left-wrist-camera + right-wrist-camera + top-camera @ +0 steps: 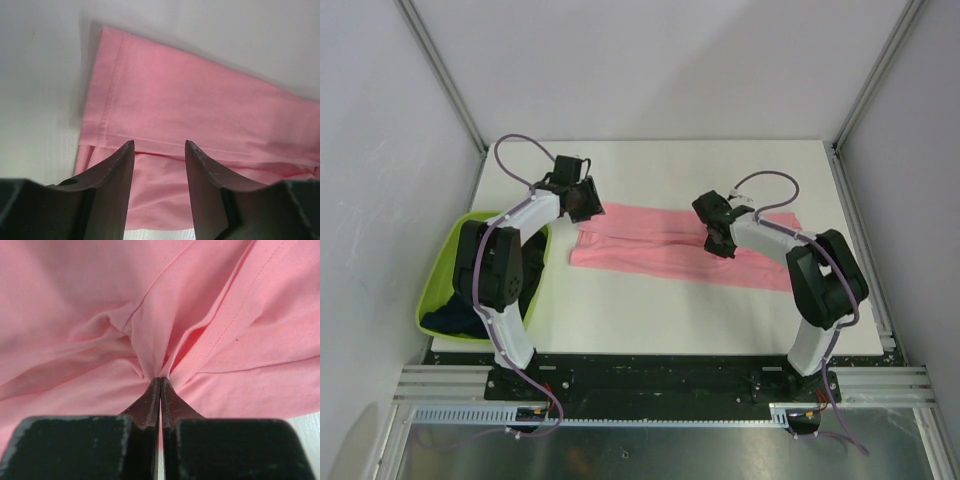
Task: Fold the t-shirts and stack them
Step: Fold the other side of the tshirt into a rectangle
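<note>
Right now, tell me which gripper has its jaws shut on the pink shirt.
The right gripper: its jaws are pinched shut on a fold of the salmon-pink t-shirt. The left gripper is over the shirt's hemmed end, jaws apart, gripping nothing.

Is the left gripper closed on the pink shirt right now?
No, the left gripper has its fingers apart over the pink shirt, gripping nothing.

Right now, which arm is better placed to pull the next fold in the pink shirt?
Right. The right fingers are shut on a bunched pinch of the salmon-pink cloth t-shirt, so they can probably lift and fold at once. The left fingers stand open above the hemmed end, holding nothing.
</note>
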Motion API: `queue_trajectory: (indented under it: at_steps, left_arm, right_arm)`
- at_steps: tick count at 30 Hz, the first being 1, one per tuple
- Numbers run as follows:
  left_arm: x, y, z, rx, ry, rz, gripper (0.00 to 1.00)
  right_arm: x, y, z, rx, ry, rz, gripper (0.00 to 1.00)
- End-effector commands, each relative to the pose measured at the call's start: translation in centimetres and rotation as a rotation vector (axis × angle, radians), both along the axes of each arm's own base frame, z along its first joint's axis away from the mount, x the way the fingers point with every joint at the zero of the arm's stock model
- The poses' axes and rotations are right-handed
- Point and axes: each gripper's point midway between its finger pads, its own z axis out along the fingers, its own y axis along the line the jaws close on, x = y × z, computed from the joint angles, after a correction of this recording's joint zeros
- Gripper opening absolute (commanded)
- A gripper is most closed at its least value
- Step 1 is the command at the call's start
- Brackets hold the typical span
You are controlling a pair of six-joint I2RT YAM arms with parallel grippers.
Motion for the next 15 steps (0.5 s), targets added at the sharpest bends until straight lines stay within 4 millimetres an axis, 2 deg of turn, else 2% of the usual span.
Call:
queue_trajectory:
  at_steps: [1,4,7,11,15]
  left_arm:
    - [0.2,-1.7,1.0,-0.046,-0.029,-0.047,0.5]
    - [-0.2,-2.8,1.0,-0.065,-0.024,-0.084,0.52]
    - [-0.7,-4.6,0.9,-0.089,-0.013,-0.141,0.55]
    - [-1.2,-7.2,0.6,-0.113,-0.007,-0.214,0.56]
    - [-1.1,-9.4,0.5,-0.133,-0.015,-0.248,0.55]
  right_arm:
    - [0.7,1.1,2.4,0.075,-0.12,0.024,0.05]
    - [0.4,1.7,3.4,0.07,-0.143,0.091,0.18]
    - [-0.1,1.3,5.1,0.048,-0.174,0.132,0.33]
    - [0.6,-0.2,7.0,0.043,-0.22,0.142,0.37]
    - [3.4,-0.1,7.1,0.095,-0.275,0.165,0.34]
